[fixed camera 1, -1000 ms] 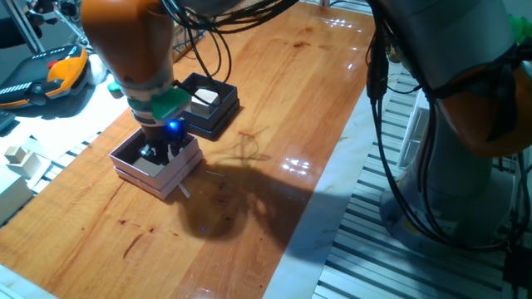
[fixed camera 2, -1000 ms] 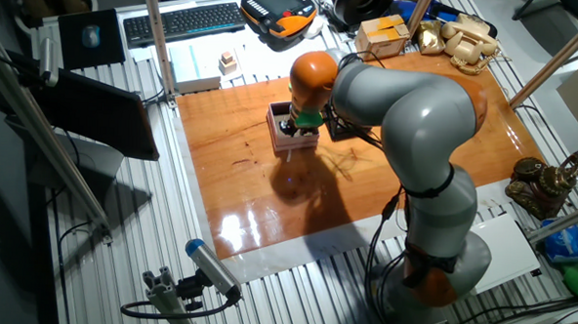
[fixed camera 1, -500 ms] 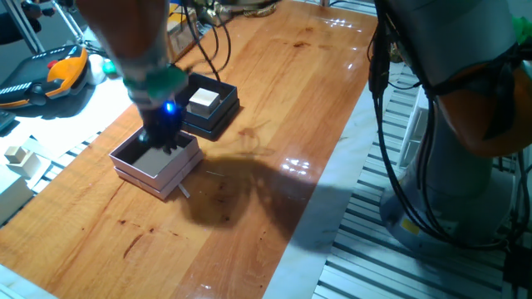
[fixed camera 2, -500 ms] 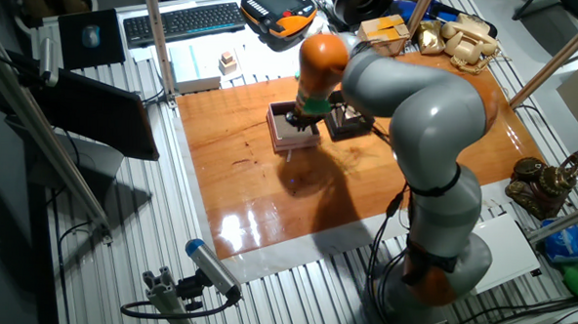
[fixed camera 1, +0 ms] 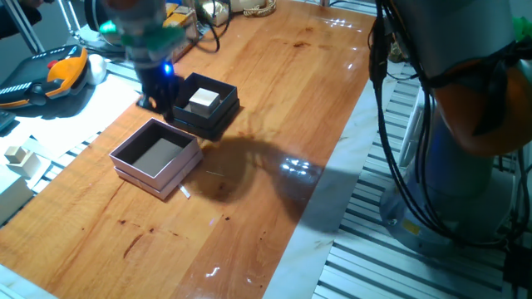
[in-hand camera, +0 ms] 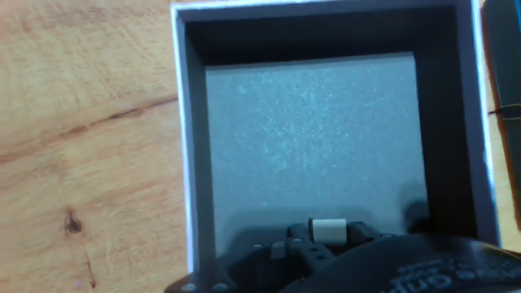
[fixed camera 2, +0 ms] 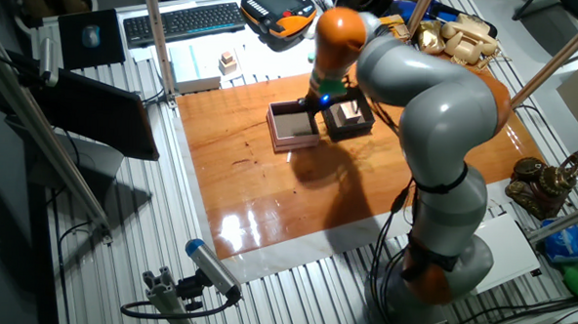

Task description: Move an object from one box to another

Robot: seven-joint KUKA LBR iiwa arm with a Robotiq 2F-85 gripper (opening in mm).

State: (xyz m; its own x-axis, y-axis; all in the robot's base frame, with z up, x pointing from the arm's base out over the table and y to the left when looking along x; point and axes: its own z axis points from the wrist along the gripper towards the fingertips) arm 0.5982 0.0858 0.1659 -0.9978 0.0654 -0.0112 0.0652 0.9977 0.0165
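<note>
The grey-and-orange arm [fixed camera 2: 420, 80] had lifted out of the pink box [fixed camera 1: 155, 156] and swung to the far-left side of the black box [fixed camera 1: 208, 108]. The matte pink box lay empty on the glossy wooden surface [fixed camera 1: 274, 100]. The pale cube [fixed camera 1: 204, 100] seemingly sat in the black box, so the transfer looked undone. The jaws of the gripper [fixed camera 1: 158, 93] were shut.

pink box [fixed camera 1: 155, 158]: pale pink walls, dark brown-grey floor. black box [fixed camera 1: 206, 106]: black outside, holding a pale beige cube [fixed camera 1: 204, 100]. table [fixed camera 1: 274, 100]: glossy orange-brown wood grain with dark streaks.
</note>
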